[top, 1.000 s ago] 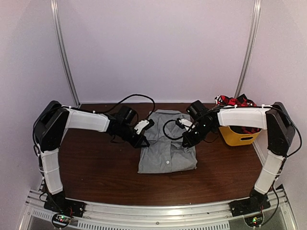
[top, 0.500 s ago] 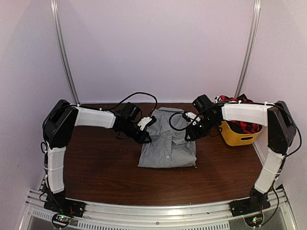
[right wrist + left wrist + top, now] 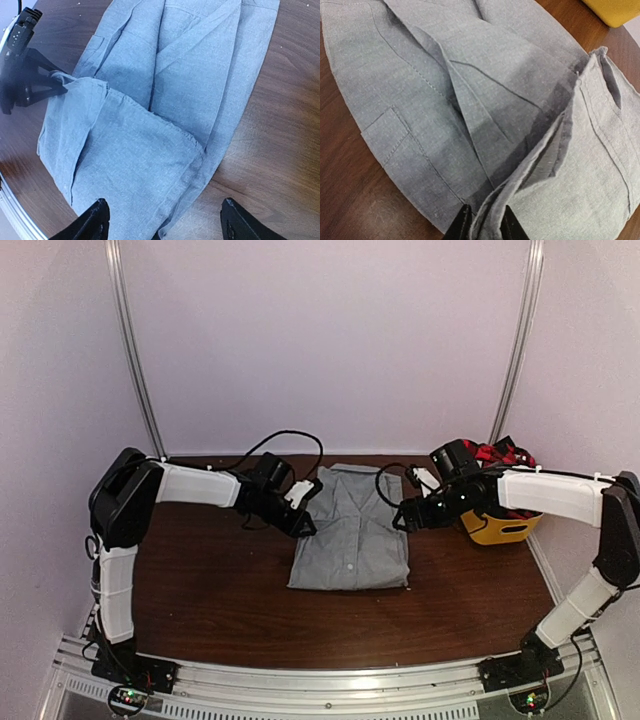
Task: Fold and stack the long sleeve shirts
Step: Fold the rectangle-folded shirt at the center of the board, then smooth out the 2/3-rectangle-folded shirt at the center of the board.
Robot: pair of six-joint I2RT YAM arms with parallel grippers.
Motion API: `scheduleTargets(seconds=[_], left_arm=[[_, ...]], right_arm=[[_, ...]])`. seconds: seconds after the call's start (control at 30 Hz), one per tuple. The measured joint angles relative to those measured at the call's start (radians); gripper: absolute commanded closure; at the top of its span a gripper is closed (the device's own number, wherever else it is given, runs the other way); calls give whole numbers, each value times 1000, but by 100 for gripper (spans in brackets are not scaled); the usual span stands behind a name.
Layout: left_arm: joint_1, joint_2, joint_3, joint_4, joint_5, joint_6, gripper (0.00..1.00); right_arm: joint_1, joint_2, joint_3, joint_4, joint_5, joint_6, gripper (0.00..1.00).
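Top external view has the light-grey shirt (image 3: 350, 540) lying flat on the dark wooden counter (image 3: 220, 590), folded into a neat upright rectangle with its collar at the far end and the button front facing up. At the left edge of this shirt, about halfway along its length, the left gripper (image 3: 303, 523) touches the cloth. The left wrist view shows its two dark fingers (image 3: 461, 227) close together with a raised fold of the grey cloth pinched between them, so that gripper is clamped on the shirt's edge; the chest pocket (image 3: 387, 135) lies flat beyond that fold. Just off the right edge of the shirt, level with its upper half, hangs the right gripper (image 3: 403, 518). In the right wrist view its fingers (image 3: 97, 222) stand wide apart with nothing held between them, hovering over the shirt's near right corner and the bare wood beside it. That same view shows a doubled-over layer of cloth covering the near part of the shirt, its edge running across the front below the pocket. Well to the right of the grey shirt, past the right gripper, sits a yellow tub (image 3: 495, 525) with a red-and-black plaid shirt (image 3: 495, 453) bunched up in it and spilling over the rim
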Motion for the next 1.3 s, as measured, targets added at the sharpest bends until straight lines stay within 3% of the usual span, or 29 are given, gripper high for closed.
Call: scheduleTargets(seconds=[0.13,0.67,0.8,0.97,1.13,1.3], left_arm=[[0,0,0,21,-1,-15,78],[0,0,-13,64,-100,-83,76],[0,-38,-103,135,-148,-117,73],[0,-185,-273,255,-164,-173,71],[-10,-327,-409,414,-116,-225,71],[-54,-333,-488,549,-43,-288,71]], right_arm=[[0,-29,-68,70,-33,32,25],[0,126,-118,235,-66,116,41],[0,111,-141,236,-22,119,41],[34,-23,-192,218,26,120,41],[129,-161,-215,251,28,129,45],[208,-172,-290,333,-39,161,49]])
